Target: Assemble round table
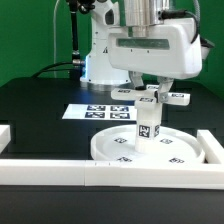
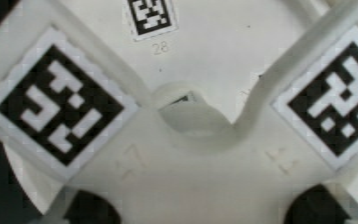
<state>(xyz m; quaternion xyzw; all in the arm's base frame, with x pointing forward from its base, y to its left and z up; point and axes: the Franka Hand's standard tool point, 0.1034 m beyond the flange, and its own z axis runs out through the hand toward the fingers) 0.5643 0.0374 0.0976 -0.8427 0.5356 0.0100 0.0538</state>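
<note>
The large round disc (image 1: 118, 150) lies flat on the black table near the front. The short thick leg (image 1: 148, 126) stands upright on its middle. The cross-shaped foot piece (image 1: 176, 97) is level right over the leg's top; I cannot tell whether they touch. My gripper (image 1: 150, 86) comes straight down and is shut on the foot piece. In the wrist view the foot piece (image 2: 176, 165) fills the frame, with tagged arms on both sides and an open notch between them. My gripper (image 2: 201, 206) shows dark fingertips (image 2: 91, 208) against its two sides.
The marker board (image 1: 92, 112) lies behind the disc toward the exterior view's left. White border rails run along the front (image 1: 90, 172), the left (image 1: 5, 135) and the right (image 1: 210, 148). The robot's base (image 1: 100, 60) stands at the back.
</note>
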